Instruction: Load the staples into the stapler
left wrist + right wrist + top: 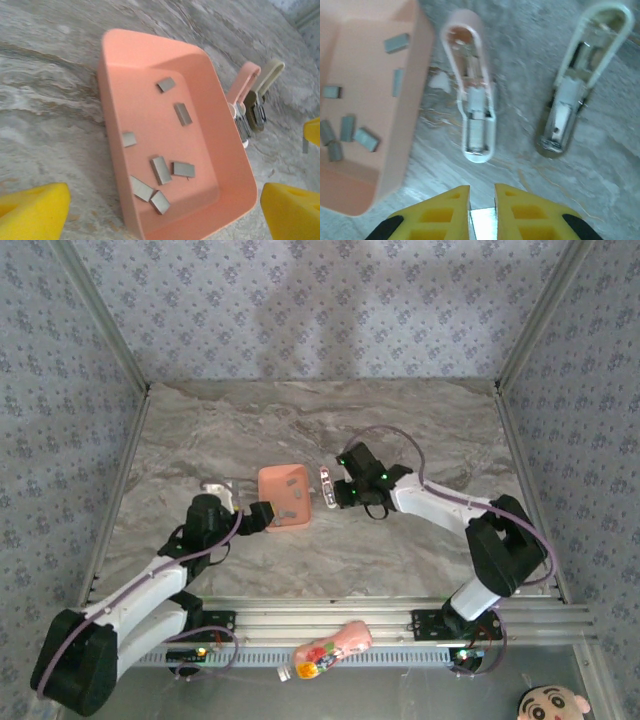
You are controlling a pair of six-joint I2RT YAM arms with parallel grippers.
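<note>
Lying scattered inside the salmon-pink tray [115,75] are seven grey staples [161,170]

Left arm [140,590] and right arm [432,502]: white link shells, black joints, thin mauve cables looping alongside, green lights by right wrist, right gripper [481,190] fingers blocky yellow with black corner patches.
</note>
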